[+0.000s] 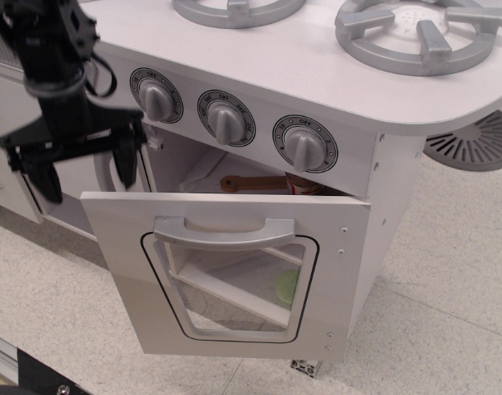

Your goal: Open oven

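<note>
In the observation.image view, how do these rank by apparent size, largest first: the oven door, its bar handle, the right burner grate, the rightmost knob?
1. Oven door
2. Right burner grate, cut off by the top edge, so its full size is unsure
3. Bar handle, about as wide as the grate but much thinner
4. Rightmost knob

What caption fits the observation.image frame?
Oven door swung partly open; open gripper clear of it at upper left, touching nothing.

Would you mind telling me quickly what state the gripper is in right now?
Gripper: open, fingers spread, holding nothing, raised above the left end of the open oven door.
</note>
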